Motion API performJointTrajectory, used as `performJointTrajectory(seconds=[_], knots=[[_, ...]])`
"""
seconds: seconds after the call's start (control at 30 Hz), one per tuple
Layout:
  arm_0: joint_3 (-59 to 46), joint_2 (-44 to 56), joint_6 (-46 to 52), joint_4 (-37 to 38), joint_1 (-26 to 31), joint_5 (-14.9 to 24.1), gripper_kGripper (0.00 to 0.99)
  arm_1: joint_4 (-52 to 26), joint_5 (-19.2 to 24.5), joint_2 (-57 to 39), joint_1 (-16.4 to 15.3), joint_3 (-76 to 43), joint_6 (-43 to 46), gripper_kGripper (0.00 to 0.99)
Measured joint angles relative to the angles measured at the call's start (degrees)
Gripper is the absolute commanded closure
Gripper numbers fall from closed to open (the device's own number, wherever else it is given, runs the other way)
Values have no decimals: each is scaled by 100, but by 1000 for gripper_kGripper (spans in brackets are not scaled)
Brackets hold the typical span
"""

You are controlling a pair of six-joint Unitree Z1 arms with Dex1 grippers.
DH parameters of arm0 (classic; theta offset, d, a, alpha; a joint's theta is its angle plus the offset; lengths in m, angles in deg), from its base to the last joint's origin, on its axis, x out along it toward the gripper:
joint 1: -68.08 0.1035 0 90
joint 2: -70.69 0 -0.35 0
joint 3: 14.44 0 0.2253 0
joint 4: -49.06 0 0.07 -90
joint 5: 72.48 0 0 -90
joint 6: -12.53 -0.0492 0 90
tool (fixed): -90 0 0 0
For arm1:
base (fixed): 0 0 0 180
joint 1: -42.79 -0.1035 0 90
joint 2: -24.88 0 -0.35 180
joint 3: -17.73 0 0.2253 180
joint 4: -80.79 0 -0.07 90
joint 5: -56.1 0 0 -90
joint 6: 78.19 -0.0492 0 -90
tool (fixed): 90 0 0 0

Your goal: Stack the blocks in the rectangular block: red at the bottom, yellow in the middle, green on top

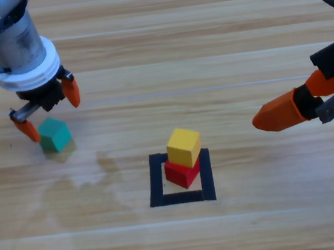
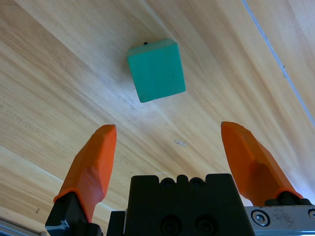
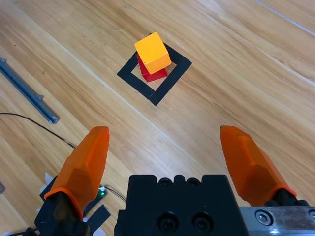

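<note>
The yellow cube [image 1: 184, 147] already sits on the red cube [image 1: 182, 173] inside the black tape square [image 1: 156, 181], a little twisted against it and shifted toward the square's far side. What is left is the green cube [image 1: 54, 134], which lies on the bare worktop [image 1: 218, 45] well to the left of the tape square.

The left hand [image 1: 47, 109] hangs near the green cube, its orange jaws spread wide and holding nothing. In the left wrist view the green cube [image 2: 156, 70] lies ahead of the fingertips, not yet between them, and it is turned at an angle to the line between the jaws.

To take it well, the left hand probably ought to move forward until the green cube is centred in the gap, then turn its wrist so that the jaws meet two flat opposite faces, not corners. A grip low on the cube would likely hamper the release on the stack, so a hold on its upper half looks wiser.

The right hand [image 1: 281, 113] waits to the right of the tape square, jaws wide apart and empty, clear of the stack [image 3: 153, 53]. Since the yellow cube sits askew, the green one should be lowered gently and square upon it, or the stack may topple.
</note>
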Motion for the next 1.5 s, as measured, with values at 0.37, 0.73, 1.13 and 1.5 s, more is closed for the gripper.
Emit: performJointTrajectory(seconds=[0.37,0.73,1.13,1.5], knots=[[115,-383,403,0,315,-91,82,-90,-27,238,78,-7,0,0],[116,-689,403,0,474,-92,80,-90,-27,247,257,-11,0,0],[176,-899,403,1,473,-92,271,-137,-80,247,262,-22,6,0],[331,-1039,204,3,459,-92,824,-138,-78,317,271,-82,36,0]])
